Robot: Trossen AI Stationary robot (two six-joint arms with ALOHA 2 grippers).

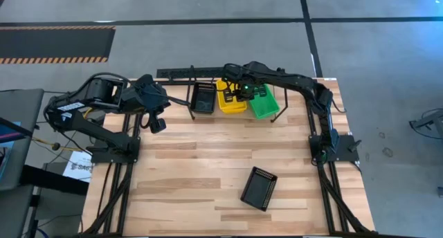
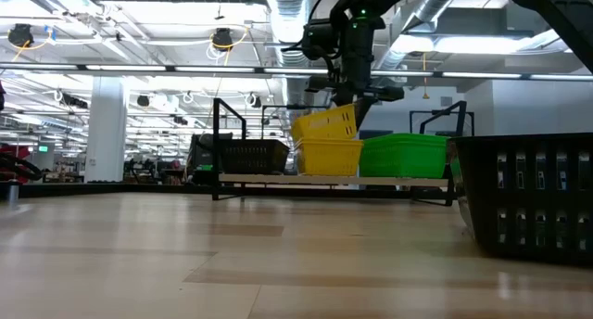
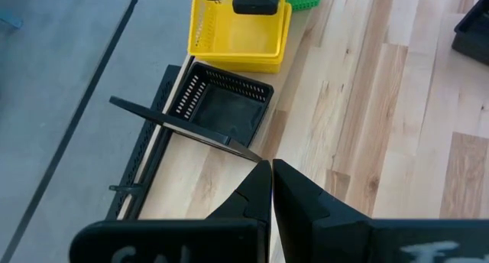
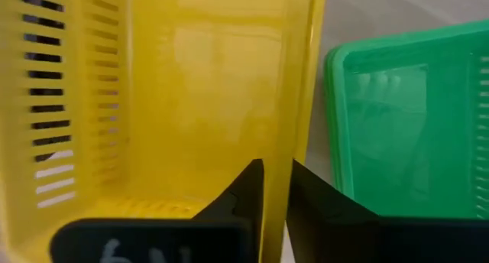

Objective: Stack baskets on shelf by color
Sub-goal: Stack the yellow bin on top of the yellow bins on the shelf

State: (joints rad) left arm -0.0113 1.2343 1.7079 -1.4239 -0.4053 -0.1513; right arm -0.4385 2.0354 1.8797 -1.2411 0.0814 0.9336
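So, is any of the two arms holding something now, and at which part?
The right gripper has its jaws on the side wall of the top yellow basket, tilted over the yellow stack. The left gripper is shut and empty.

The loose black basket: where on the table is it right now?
In the high view, the loose black basket lies alone on the wooden tabletop, right of centre, well away from the shelf.
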